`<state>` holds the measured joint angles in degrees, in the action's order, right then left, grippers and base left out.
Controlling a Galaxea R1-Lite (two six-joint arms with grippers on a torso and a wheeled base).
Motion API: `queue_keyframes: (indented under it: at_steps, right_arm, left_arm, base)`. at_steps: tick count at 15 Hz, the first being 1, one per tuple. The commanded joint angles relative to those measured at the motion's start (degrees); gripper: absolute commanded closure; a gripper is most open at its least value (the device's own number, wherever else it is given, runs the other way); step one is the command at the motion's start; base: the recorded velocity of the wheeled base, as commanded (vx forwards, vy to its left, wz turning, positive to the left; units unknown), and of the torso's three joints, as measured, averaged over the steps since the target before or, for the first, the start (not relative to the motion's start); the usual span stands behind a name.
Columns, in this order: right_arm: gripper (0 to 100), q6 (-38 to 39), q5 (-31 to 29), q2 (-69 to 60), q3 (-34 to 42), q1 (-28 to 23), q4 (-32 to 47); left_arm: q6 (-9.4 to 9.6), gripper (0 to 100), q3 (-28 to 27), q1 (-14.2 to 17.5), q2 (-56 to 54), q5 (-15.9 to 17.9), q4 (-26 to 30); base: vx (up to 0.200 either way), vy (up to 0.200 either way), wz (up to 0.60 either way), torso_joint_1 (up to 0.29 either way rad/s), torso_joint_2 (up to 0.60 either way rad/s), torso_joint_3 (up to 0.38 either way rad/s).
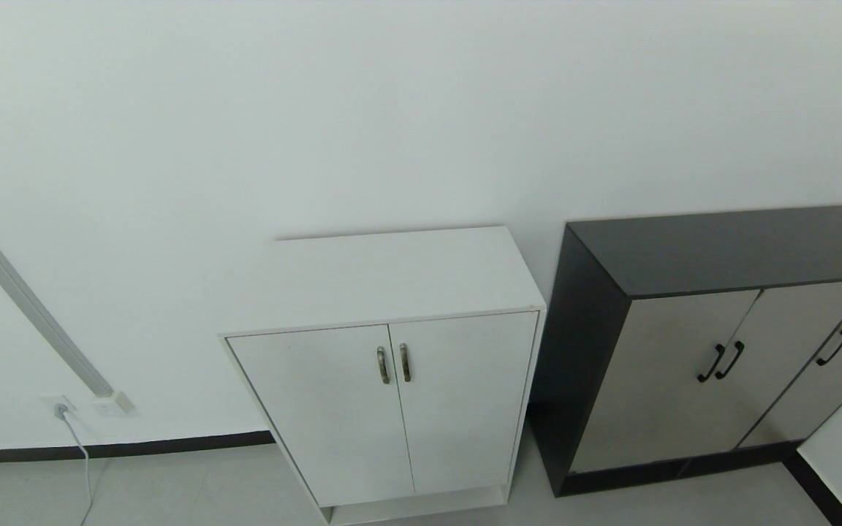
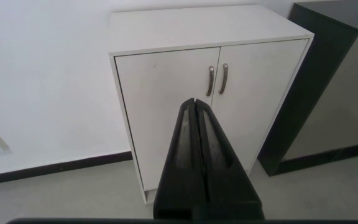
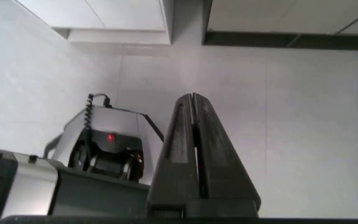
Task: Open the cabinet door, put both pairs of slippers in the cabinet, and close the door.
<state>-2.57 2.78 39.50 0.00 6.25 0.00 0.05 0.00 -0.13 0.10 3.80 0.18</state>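
White cabinet (image 1: 392,292): 2 doors shut, 2 metal handles (image 1: 383,365) at centre. Left gripper (image 2: 195,102), right gripper (image 3: 193,98): fingers pressed together, empty. White wall (image 1: 319,109), grey floor (image 1: 172,489), dark cabinet (image 1: 721,248) just beside.

A black cabinet (image 1: 728,248) stands on pale floor (image 1: 187,489) against a white wall (image 1: 319,109).

light: bright, even, diffuse | shadows: faint, soft, beside cabinet (image 1: 384,292)
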Motion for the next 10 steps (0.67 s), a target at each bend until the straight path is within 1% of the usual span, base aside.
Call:
queue_keyframes:
  at_steps: [1, 7, 10]
  right_arm:
    - [100, 0.1, -0.1, -0.6, 0.0, 0.0, 0.0]
    - [100, 1.5, -0.8, -6.6, 0.0, -1.2, 0.1]
    - [100, 1.5, -1.0, -13.4, 0.0, -3.2, 0.1]
  left_arm:
    - [-0.05, 100, 0.0, 0.0, 0.0, 0.0, 0.0]
    - [-0.05, 100, 0.0, 0.0, 0.0, 0.0, 0.0]
    - [-0.05, 100, 0.0, 0.0, 0.0, 0.0, 0.0]
  base:
    - [0.0, 0.0, 0.0, 0.0, 0.0, 0.0]
    - [0.0, 0.0, 0.0, 0.0, 0.0, 0.0]
    - [0.0, 0.0, 0.0, 0.0, 0.0, 0.0]
